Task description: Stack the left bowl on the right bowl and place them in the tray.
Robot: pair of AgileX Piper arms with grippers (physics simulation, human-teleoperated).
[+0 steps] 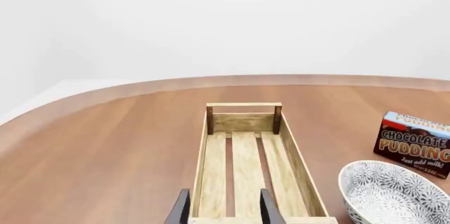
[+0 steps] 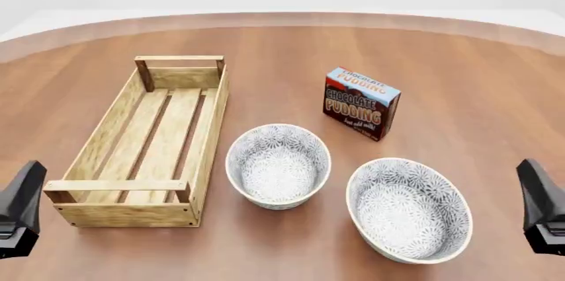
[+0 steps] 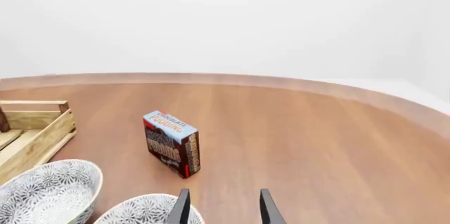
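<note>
Two bowls sit near the table's front edge, close but not touching — the left bowl (image 2: 278, 166) just beside the tray (image 2: 145, 145), the right bowl (image 2: 409, 208) nearer the front right. The tray lies toward the table's left side with nothing in it. Both claws hang back at the front corners, the left gripper (image 1: 223, 208) and the right gripper (image 3: 221, 205), each with its fingers spread and holding nothing.

What could go wrong? The bowl rims look thin and round, so a pinch might slip. If the left bowl drops crooked, it could tip. A careless swing might bump the pudding box (image 2: 361, 103) — it stands just behind the bowls.
</note>
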